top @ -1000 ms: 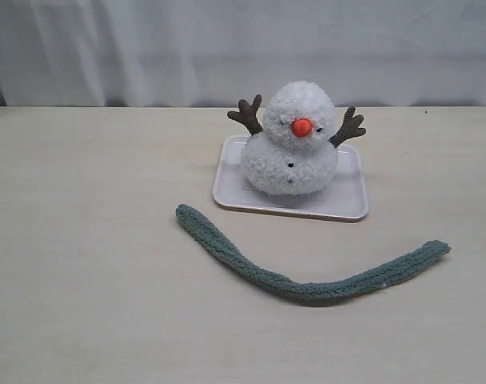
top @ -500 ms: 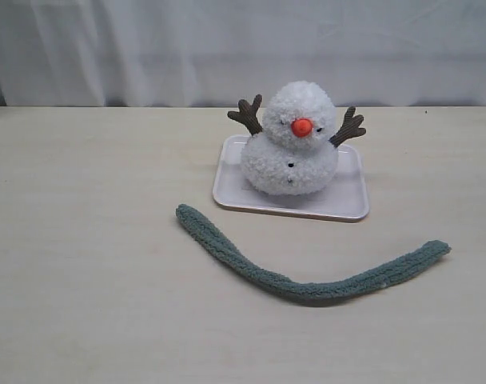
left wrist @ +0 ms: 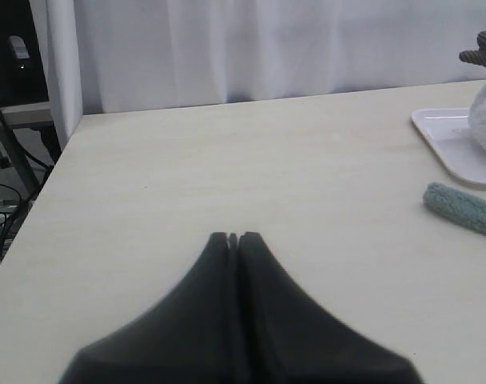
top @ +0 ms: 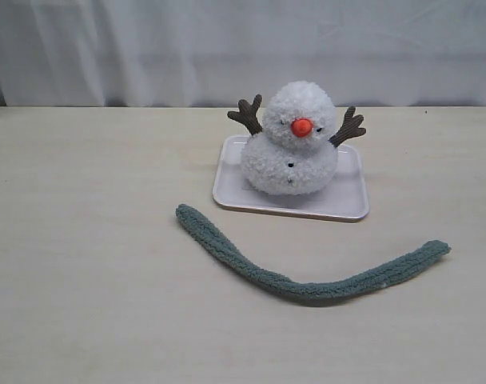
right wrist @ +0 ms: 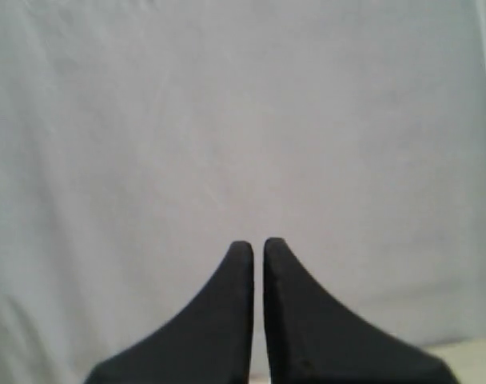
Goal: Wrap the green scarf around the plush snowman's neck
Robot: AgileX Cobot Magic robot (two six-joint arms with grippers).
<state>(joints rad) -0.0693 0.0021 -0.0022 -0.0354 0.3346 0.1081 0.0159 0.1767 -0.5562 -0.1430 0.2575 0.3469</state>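
Note:
The plush snowman (top: 292,148) stands upright on a white tray (top: 348,200) at the table's middle back, orange nose facing front, brown twig arms raised. The green scarf (top: 307,284) lies flat on the table in front of the tray, in a shallow curve from front left to right. Neither arm shows in the exterior view. My left gripper (left wrist: 233,238) is shut and empty, low over bare table; one scarf end (left wrist: 460,208) and the tray's corner (left wrist: 444,140) lie off to its side. My right gripper (right wrist: 258,245) is shut and empty, facing a white curtain.
A white curtain (top: 243,48) hangs behind the table's back edge. The table's side edge (left wrist: 43,192) shows in the left wrist view, with cables and a stand (left wrist: 7,160) beyond it.

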